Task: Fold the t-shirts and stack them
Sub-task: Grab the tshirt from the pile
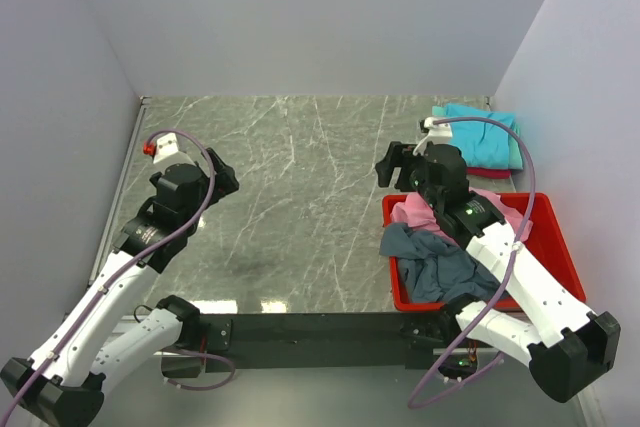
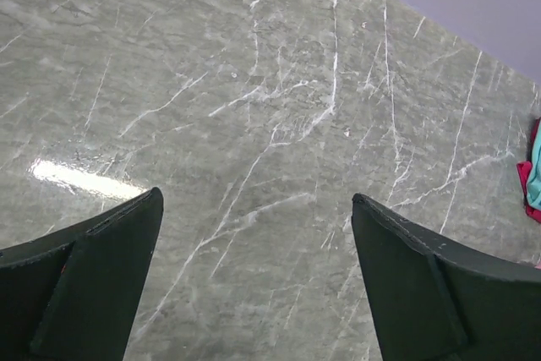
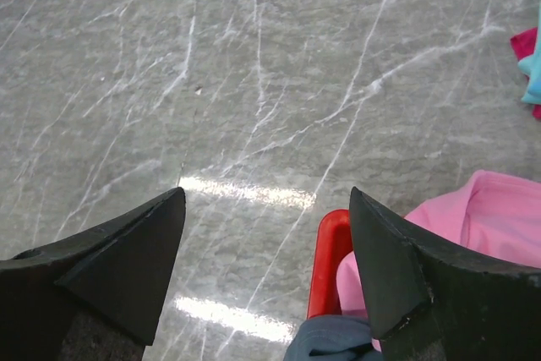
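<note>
Shirts first: the dark slate blue-grey t-shirt (image 1: 432,259) lies crumpled in the red bin (image 1: 548,232) on the right side of the table (image 1: 300,167). It fills the bin's near-left part, and a fold of it spills over the left wall. Right behind it, touching it, the pink t-shirt (image 1: 414,210) is bunched up at the bin's far-left corner, partly hidden under the right arm (image 1: 500,257). So that is two loose shirts in the one bin, both unfolded.

Beyond the bin, in the far right corner of the table, sits the folded stack. The turquoise tee (image 1: 480,122) is on top, a paler mint edge (image 1: 516,152) peeks out at its right side, and the red tee (image 1: 490,173) shows along the near side at the bottom. The stack lies on the marble, apart from the bin.

Now the right gripper (image 1: 393,163): it hangs over the table just off the bin's far-left corner. From its wrist camera its fingers are spread wide with nothing between them, only bare marble, and the bin's rim and the pink cloth sit under the right-hand finger (image 3: 406,268).

Over on the other side, the left gripper (image 1: 226,183) hovers above the table's left half, well apart from any shirt. Its jaws are spread just as wide and it holds nothing.
</note>
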Robot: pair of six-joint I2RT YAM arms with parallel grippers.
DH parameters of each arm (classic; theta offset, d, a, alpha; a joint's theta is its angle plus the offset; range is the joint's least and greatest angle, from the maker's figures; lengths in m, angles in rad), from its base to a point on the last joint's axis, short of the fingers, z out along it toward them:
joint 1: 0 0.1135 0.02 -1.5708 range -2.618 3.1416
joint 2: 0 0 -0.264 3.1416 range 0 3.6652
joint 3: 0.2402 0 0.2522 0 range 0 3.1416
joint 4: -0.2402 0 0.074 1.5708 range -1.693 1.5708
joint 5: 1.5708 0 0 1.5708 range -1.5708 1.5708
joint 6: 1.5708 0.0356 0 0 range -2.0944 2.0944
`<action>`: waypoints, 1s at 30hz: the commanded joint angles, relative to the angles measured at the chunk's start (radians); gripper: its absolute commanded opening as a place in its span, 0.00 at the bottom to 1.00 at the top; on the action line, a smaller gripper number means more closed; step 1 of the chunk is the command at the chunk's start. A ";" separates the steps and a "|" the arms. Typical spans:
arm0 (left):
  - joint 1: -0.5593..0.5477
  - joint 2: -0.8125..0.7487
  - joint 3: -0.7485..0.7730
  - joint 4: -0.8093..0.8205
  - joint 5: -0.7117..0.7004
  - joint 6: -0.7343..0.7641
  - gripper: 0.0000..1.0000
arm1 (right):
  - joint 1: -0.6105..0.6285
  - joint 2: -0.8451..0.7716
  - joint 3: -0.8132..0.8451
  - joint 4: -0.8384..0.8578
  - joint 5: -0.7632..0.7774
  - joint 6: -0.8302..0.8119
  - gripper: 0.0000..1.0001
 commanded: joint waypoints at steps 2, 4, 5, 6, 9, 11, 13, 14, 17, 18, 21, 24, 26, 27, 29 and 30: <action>0.002 -0.010 0.041 -0.007 -0.020 0.006 0.99 | 0.004 -0.013 0.012 -0.033 0.062 0.030 0.85; 0.002 -0.007 0.042 -0.010 -0.023 0.003 0.99 | 0.007 -0.010 0.010 -0.058 0.037 0.030 0.85; 0.002 -0.004 0.039 -0.011 -0.021 0.003 0.99 | 0.013 -0.007 0.009 -0.093 0.004 0.031 0.85; 0.002 -0.004 0.039 -0.012 -0.023 0.002 0.99 | 0.021 -0.003 0.004 -0.105 -0.012 0.031 0.85; 0.002 -0.002 0.032 -0.012 -0.030 -0.006 0.99 | 0.050 -0.019 -0.043 -0.138 -0.029 0.050 0.85; 0.002 -0.006 0.026 -0.006 -0.023 -0.003 0.99 | 0.067 -0.028 -0.079 -0.170 -0.038 0.071 0.85; 0.002 -0.007 0.027 -0.001 -0.020 -0.001 0.99 | 0.108 -0.048 -0.108 -0.190 -0.026 0.091 0.85; 0.002 -0.010 0.027 -0.001 -0.021 -0.001 0.99 | 0.131 -0.057 -0.118 -0.204 -0.014 0.097 0.85; 0.002 -0.019 0.024 0.002 -0.021 0.000 0.99 | 0.181 -0.085 -0.149 -0.230 0.035 0.116 0.85; 0.002 -0.022 0.022 0.003 -0.020 -0.001 0.99 | 0.190 -0.089 -0.155 -0.236 0.040 0.122 0.85; 0.002 -0.025 0.019 0.005 -0.017 0.002 0.99 | 0.196 -0.092 -0.168 -0.274 0.054 0.140 0.85; 0.002 -0.022 0.018 0.005 -0.017 0.002 0.99 | 0.208 -0.105 -0.175 -0.317 0.095 0.156 0.85; 0.002 -0.016 0.016 0.009 -0.013 0.002 0.99 | 0.213 -0.111 -0.186 -0.333 0.117 0.163 0.85; 0.002 -0.015 0.016 0.009 -0.010 0.002 0.99 | 0.211 -0.117 -0.192 -0.331 0.112 0.172 0.86; 0.002 -0.009 0.016 0.016 -0.010 0.005 0.99 | 0.214 -0.117 -0.206 -0.316 0.103 0.176 0.86; 0.002 -0.006 0.015 0.017 -0.010 0.006 0.99 | 0.214 -0.106 -0.214 -0.310 0.109 0.191 0.85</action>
